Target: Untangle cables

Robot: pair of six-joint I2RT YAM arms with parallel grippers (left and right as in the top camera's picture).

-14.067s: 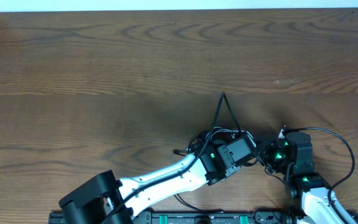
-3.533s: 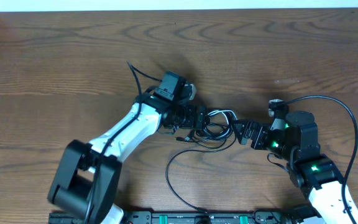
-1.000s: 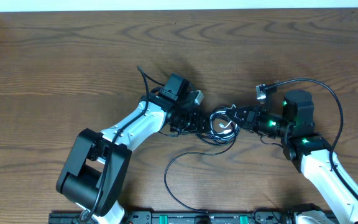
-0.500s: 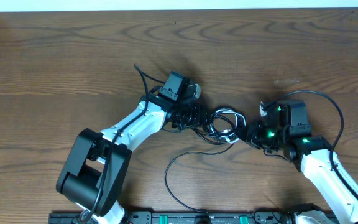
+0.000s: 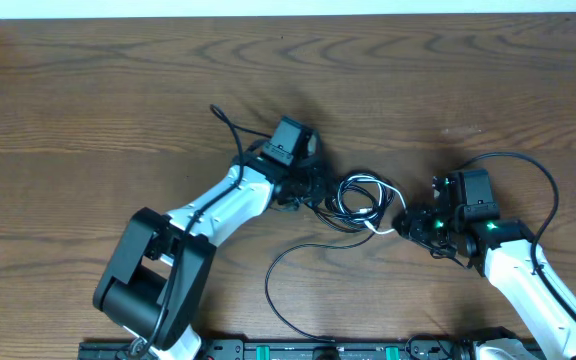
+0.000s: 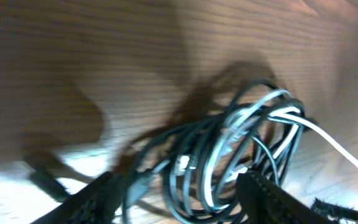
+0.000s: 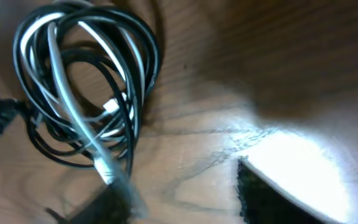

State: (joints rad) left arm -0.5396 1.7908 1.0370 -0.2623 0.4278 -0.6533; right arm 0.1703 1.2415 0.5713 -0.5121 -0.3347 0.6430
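Overhead only: loose black cord (image 5: 273, 285) trails to 6 o'clock off the cable bundle (image 5: 360, 197) on the table (image 5: 118, 100). Left gripper (image 5: 313, 187) is at the bundle's 9, right gripper (image 5: 408, 220) at its 4. Wrist views: both jaws spread. Left's straddle the coil; whitish strand (image 7: 82, 124) reaches a right finger, contact unclear.

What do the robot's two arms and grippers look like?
The left arm and right arm have white shells with bulky black joints. The left gripper and right gripper are black and two-fingered. On the right wrist green lights glow, and a thin black wire loops out beside it.
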